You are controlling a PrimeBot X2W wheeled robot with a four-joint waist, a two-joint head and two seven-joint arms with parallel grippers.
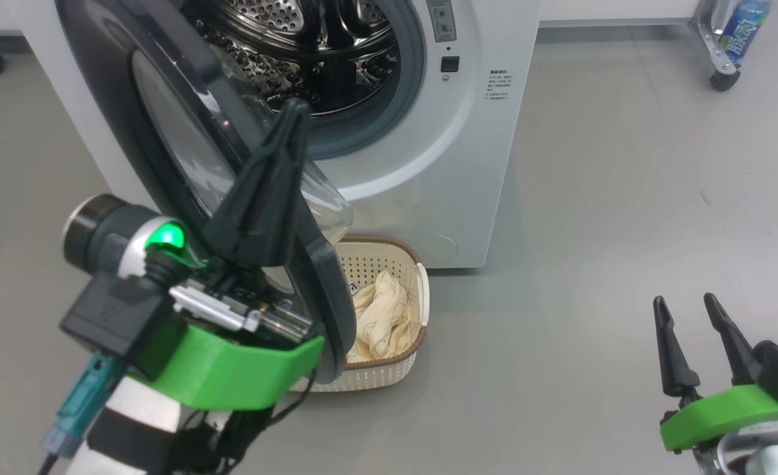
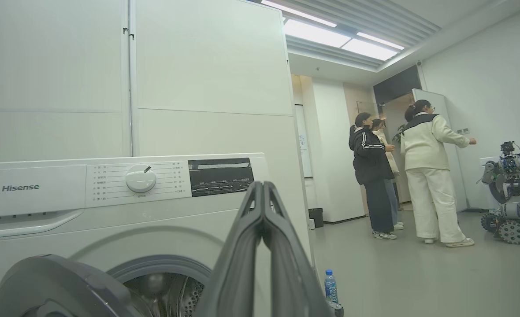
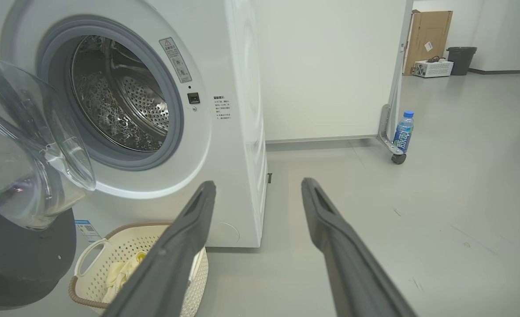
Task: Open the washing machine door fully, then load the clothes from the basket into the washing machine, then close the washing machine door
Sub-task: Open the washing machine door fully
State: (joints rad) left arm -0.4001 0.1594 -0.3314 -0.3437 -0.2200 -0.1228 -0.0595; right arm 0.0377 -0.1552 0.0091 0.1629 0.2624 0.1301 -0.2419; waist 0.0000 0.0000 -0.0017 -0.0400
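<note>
We read "Hisense" on the washing machine [image 2: 123, 220], upper left panel | print around its dial [image 2: 140, 178]: too small for us | warning sticker [image 3: 175, 60] by the mouth: we cannot read it | blue bottle [image 3: 403, 131] label: blurred to us

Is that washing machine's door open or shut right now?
Open. The door stands swung out from the washing machine, leaving its steel drum in plain sight.

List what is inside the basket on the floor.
The basket holds crumpled cream clothes, piled toward its right side. The open washing machine door covers its left part in the head view, so anything lying there is hidden.
</note>
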